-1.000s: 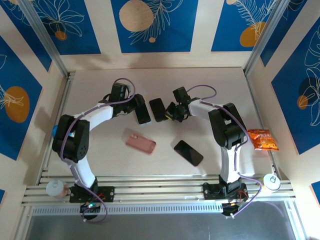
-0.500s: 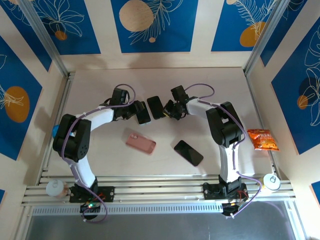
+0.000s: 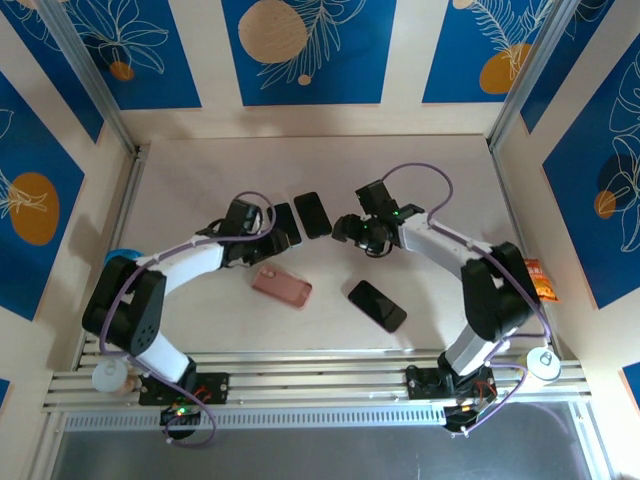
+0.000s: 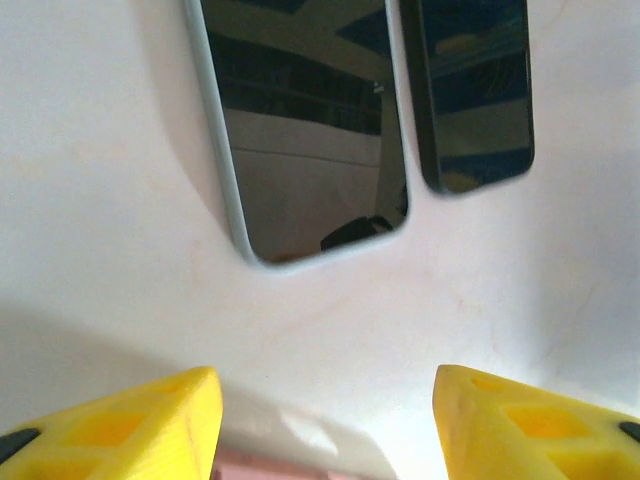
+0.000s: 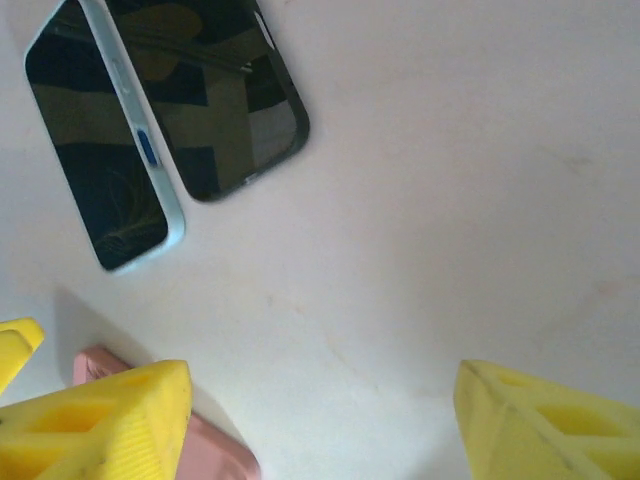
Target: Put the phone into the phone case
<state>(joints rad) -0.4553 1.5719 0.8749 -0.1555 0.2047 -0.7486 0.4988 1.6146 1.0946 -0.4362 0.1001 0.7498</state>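
Both pincers were wide open w/ nothing held. Left gripper (image 4: pixel 322 400) sat just short of the light-blue-rimmed dark phone (image 4: pixel 300 130), right gripper (image 5: pixel 322 390) near the black slab phone (image 5: pixel 225 100). The pink rubbery phone case (image 3: pixel 281 287) lay mid pale table (image 3: pixel 200 170), nearer its front edge, w/ a 2nd glossy black phone (image 3: pixel 377 305) to its right.

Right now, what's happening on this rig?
Both arms are empty-handed. The left gripper and the right gripper are open above the table, facing two phones lying side by side: a pale-blue-rimmed phone and a black phone. The pink case lies apart, nearer the bases, with a third phone to its right. Nothing is gripped, so the insertion is not yet under way.
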